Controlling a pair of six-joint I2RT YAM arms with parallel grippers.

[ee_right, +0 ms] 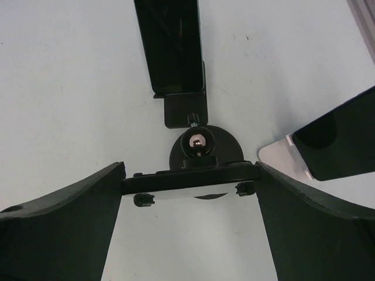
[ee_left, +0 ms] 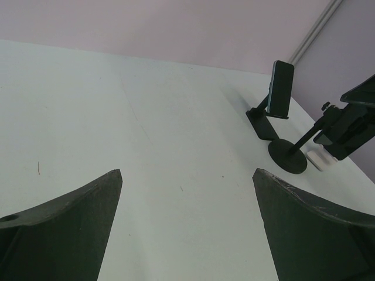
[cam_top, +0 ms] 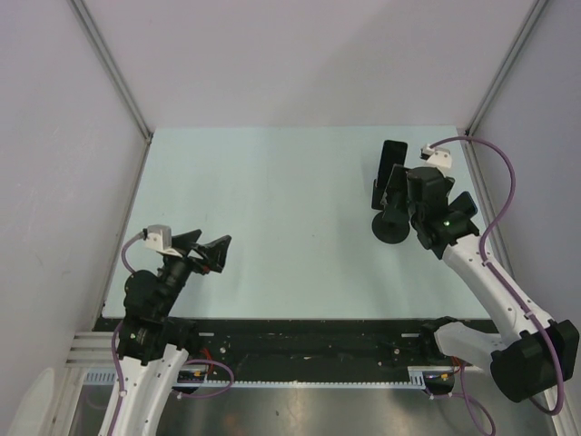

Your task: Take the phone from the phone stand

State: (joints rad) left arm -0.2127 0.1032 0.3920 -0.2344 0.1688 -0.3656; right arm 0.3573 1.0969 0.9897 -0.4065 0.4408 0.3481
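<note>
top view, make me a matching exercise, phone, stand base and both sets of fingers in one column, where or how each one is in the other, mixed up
Column one:
1. slim black rectangular phone
2. round black base of the phone stand
3. left gripper
4. right gripper

Column two:
a. fingers open, close to the stand at the far right
b. lying flat on the pale table
c. fingers open, at the near left, far from the phone
d. propped upright on the stand

Pairs: 1-d, 2-b, 3-c, 4-a
</note>
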